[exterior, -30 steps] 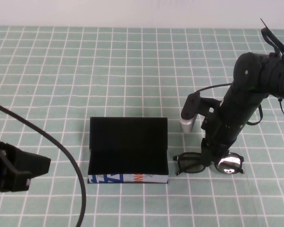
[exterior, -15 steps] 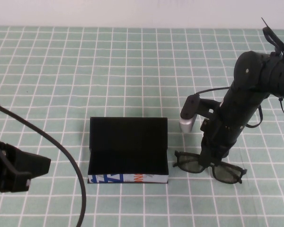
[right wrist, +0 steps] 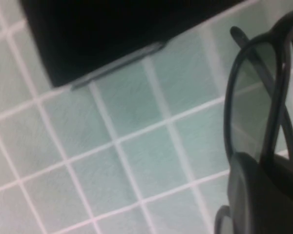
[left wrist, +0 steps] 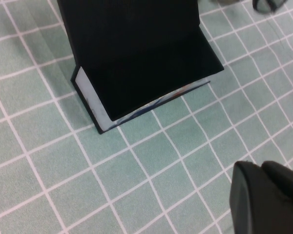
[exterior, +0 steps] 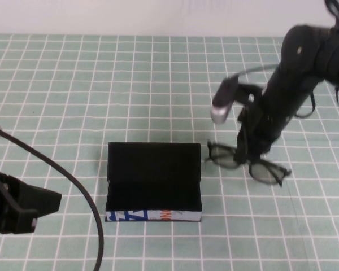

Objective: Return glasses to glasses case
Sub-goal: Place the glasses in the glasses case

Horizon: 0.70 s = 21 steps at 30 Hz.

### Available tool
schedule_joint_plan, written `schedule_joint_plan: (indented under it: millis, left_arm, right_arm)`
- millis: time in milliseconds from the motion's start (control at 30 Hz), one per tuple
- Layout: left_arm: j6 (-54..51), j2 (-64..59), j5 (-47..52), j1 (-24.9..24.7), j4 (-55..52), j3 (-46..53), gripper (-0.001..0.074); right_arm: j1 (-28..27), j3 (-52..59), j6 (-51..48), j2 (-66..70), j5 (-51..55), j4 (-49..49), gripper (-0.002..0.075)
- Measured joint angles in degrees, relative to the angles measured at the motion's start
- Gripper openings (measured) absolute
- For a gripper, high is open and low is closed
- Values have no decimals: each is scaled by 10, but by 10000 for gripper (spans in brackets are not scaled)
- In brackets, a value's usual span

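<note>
The black glasses case point(exterior: 153, 180) stands open in the middle of the table, its lid upright and its white printed strip facing the near edge. It also shows in the left wrist view point(left wrist: 136, 58) and the right wrist view point(right wrist: 112, 29). My right gripper point(exterior: 250, 159) is shut on the bridge of the black-framed glasses point(exterior: 265, 172) and holds them in the air just right of the case. Their rim point(right wrist: 254, 97) shows along the right side of the right wrist view. My left gripper point(exterior: 22, 203) rests at the near left, away from the case, its fingers point(left wrist: 268, 195) together.
The table is covered with a green cloth with a white grid point(exterior: 101, 84). A black cable point(exterior: 73, 180) arcs from the left arm across the near left.
My right gripper has lifted the glasses off the cloth and carried them up and slightly towards the far side, beside the case's right edge. The left arm has not moved.
</note>
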<state>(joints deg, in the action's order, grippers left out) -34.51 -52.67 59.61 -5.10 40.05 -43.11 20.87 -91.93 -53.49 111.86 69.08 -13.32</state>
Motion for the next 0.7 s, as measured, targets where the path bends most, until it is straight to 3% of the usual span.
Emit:
schedule_joint_plan:
  millis: [467,700]
  left_arm:
    - [-1,0,6,0,0,0,-2]
    - [-1,0,1,0,0,0,-2]
  right_arm:
    - [3,-102,45,-73,14,-34,3]
    - [81,-111,40,-69,15,-64,3]
